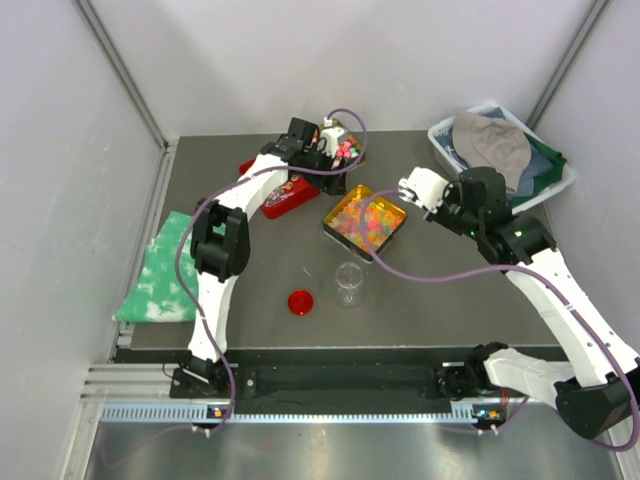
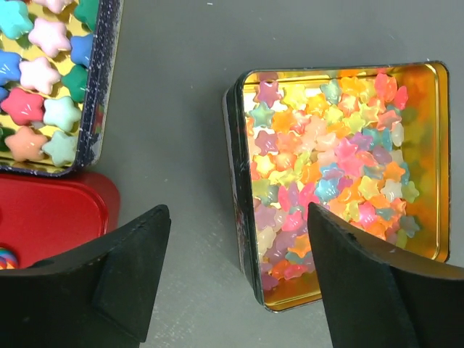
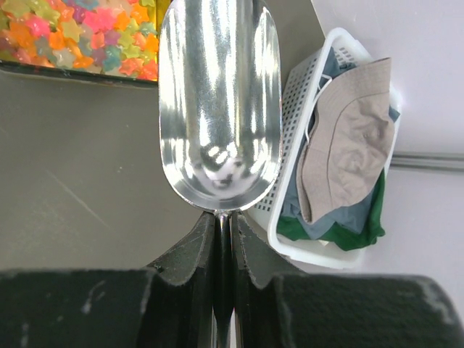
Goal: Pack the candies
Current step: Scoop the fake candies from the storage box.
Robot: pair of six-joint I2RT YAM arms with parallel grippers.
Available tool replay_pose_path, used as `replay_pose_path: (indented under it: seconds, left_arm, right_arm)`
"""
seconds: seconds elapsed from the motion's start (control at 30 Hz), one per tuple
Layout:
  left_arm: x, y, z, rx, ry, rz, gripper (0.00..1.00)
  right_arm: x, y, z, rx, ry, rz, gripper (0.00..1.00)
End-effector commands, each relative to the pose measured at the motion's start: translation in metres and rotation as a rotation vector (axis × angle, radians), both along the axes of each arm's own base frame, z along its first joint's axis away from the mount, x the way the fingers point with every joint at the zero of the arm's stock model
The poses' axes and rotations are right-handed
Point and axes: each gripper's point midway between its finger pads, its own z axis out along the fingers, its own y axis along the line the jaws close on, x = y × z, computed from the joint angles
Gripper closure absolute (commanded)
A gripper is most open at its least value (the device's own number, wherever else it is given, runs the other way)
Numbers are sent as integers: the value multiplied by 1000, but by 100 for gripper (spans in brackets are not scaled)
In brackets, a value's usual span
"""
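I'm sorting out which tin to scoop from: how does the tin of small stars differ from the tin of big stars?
Size: the small-star tin holds tiny candies, the big-star tin far larger stars. Finish: the candies look glossy, the larger stars too. Layout: candies heaped loosely, larger stars side by side. Both tins are open, gold inside.

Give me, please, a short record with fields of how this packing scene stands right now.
candies: small glossy stars, heaped in an open square tin
left claw: open, empty, above the tin's edge
right claw: shut on the handle of a metal scoop
scoop load: none
cup: clear, upright, on the near side of the tin, no candies seen in it
red lid: lies flat, left of the cup
basket: holds a cap over clothes
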Motion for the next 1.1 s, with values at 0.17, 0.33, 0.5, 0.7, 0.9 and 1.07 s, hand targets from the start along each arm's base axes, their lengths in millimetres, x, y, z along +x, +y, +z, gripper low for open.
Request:
replay_pose_path:
  seconds: [0.17,0.33,0.5,0.7,0.9,1.07]
  left_arm:
    - [-3,-2,-20,88,31,-19,27]
    - [-2,-1,-32,108,36,-24,29]
    - [0,2,-41,138,27,-31,42]
    - [-3,1,-49,143,36,-43,57]
    - [-6,-1,-48,170,17,-58,64]
    - [-6,-1,-47,213,-20,-63,73]
  right_arm:
    - [3,-7,36,-94,-83,51,100]
    - [8,-10,47,-146,-74,60,100]
    - [10,-9,57,-174,-49,72,100]
    - [13,0,53,-265,-28,117,100]
    - [10,17,34,-338,11,176,100]
    - [13,27,27,-365,15,196,100]
